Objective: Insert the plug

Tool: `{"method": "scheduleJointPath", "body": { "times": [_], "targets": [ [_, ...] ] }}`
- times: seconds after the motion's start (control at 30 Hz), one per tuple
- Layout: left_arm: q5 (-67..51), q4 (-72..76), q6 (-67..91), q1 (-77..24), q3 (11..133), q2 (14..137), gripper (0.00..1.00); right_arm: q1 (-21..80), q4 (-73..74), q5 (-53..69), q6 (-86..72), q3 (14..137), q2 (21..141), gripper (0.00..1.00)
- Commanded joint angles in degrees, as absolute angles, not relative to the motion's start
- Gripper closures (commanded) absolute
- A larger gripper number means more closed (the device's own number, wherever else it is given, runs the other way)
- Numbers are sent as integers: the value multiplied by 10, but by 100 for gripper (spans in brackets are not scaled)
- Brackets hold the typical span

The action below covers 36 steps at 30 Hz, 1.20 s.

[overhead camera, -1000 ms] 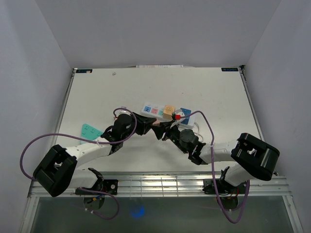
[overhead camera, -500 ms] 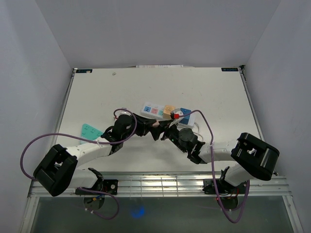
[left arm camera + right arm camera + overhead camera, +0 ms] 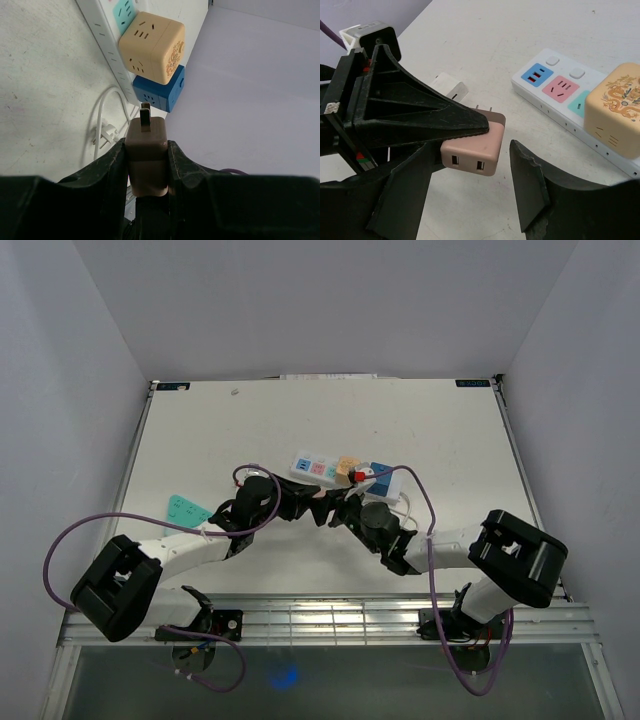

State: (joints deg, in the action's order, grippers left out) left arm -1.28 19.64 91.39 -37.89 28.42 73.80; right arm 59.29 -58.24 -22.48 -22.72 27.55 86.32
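The plug (image 3: 146,142), a rounded brownish-pink block with flat metal prongs, is held off the table (image 3: 200,440), pinched in the left end effector (image 3: 146,162). It is near the white power strip (image 3: 545,92) but not in it. Since a second ago the right arm has slid slightly leftward; the left arm looks unchanged. The right end effector (image 3: 472,155) is spread, its matte black fingers (image 3: 532,187) flanking the plug. Only the right wrist view shows two slots in the plug's rear face. The left wrist view shows the prongs, with a smooth beige cube (image 3: 152,47) on the strip and a blue cube (image 3: 160,92) just past it.
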Motion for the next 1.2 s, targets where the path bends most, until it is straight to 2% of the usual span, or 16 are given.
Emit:
{"method": "scheduleJointPath", "body": {
  "times": [0.0,0.23,0.3,0.4,0.9,1.1,1.13,1.17],
  "targets": [
    [-9,196,919,-380,279,729,100,595,-576,-264,-244,303,874,34],
    [-9,198,918,-387,285,740,100,597,-566,-266,-258,319,893,35],
    [-9,198,918,-388,286,741,100,597,-565,-267,-259,321,895,42],
    [-8,198,918,-388,285,741,100,597,-566,-271,-260,320,891,44],
    [17,198,918,-388,281,741,100,598,-548,-286,-255,323,884,39],
    [17,199,918,-388,282,746,100,598,-549,-283,-255,323,883,47],
    [15,199,918,-388,283,748,100,598,-551,-281,-255,323,883,50],
    [11,199,918,-388,284,751,100,598,-552,-281,-255,323,883,57]
  ]
}}
